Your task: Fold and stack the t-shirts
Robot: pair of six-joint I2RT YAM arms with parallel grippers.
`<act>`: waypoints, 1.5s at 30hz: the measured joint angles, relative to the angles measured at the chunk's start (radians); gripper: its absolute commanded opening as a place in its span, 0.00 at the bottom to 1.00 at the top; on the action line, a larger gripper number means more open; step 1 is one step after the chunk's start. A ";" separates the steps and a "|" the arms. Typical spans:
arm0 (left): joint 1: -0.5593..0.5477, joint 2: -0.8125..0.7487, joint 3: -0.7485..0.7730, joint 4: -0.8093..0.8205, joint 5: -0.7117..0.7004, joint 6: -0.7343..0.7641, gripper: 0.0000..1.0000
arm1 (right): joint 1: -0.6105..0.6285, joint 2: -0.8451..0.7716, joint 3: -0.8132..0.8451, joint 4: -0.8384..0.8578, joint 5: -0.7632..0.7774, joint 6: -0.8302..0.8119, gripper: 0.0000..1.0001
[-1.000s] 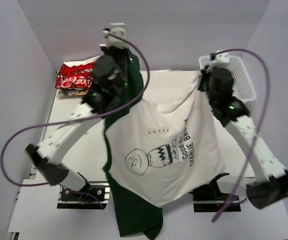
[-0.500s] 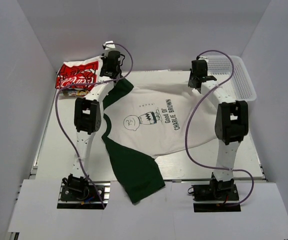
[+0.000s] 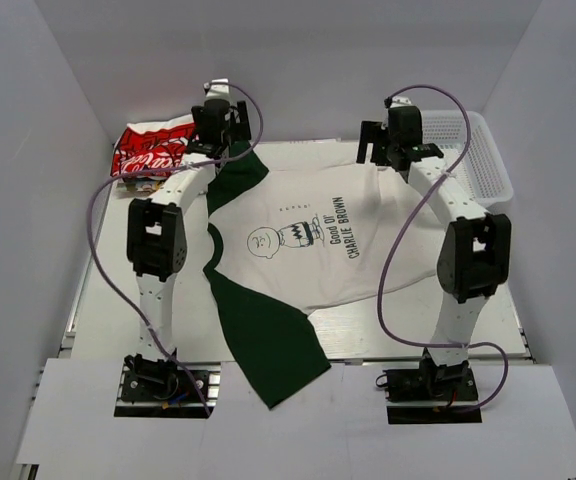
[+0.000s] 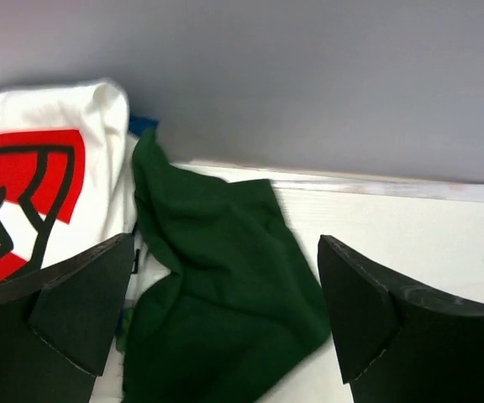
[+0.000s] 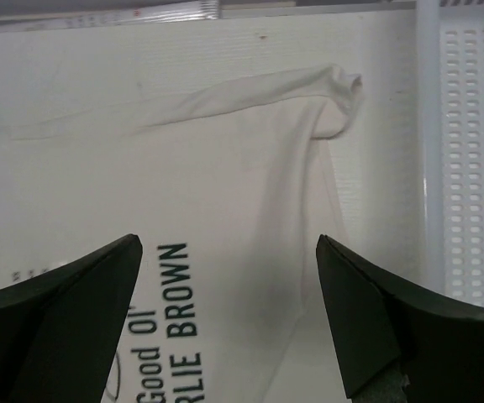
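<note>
Left gripper with jaws spread wide and nothing between them, poised well above the crumpled far sleeve of the Charlie Brown tee. Right gripper likewise wide and empty, above the far hem corner, rolled into a small bunch just beside the white mesh basket.

Tee spread print-up across the middle of the table, neck toward the left arm, hem toward the right. Near sleeve dark green, skewed, lapping over the near edge of the table between the two arm bases. Folded stack at the far-left corner, topped by a white tee with red print, right against the far sleeve.

Judged stage: laid out flat, no fold yet made.

Hazards from here:
- A pinch at the far sleeve taking in the stack's top layer as well, owing to that closeness, and so pulling the stack apart.
- A fold over the rolled hem corner or the skewed near sleeve, unsmoothed, giving a lumpy, lopsided packet.
- A right finger snagging the basket wall on any reach for the hem corner.
- The overhanging sleeve sliding off and dragging the body askew.
</note>
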 measured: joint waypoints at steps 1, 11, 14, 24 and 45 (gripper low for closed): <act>-0.003 -0.041 -0.028 0.001 0.021 -0.003 1.00 | 0.003 -0.043 -0.037 0.010 -0.023 -0.003 0.90; -0.028 -0.667 -0.736 0.109 0.339 -0.184 1.00 | 0.027 -0.415 -0.637 0.165 -0.136 0.072 0.90; -0.032 -0.697 -0.863 0.107 0.417 -0.230 1.00 | 0.026 -0.414 -0.752 0.171 -0.137 0.098 0.90; -0.083 -0.674 -1.043 0.047 0.494 -0.295 1.00 | 0.002 -0.497 -1.059 0.286 -0.071 0.260 0.90; -0.129 -1.007 -1.160 -0.224 0.303 -0.470 1.00 | -0.097 -1.137 -1.279 -0.137 -0.018 0.391 0.90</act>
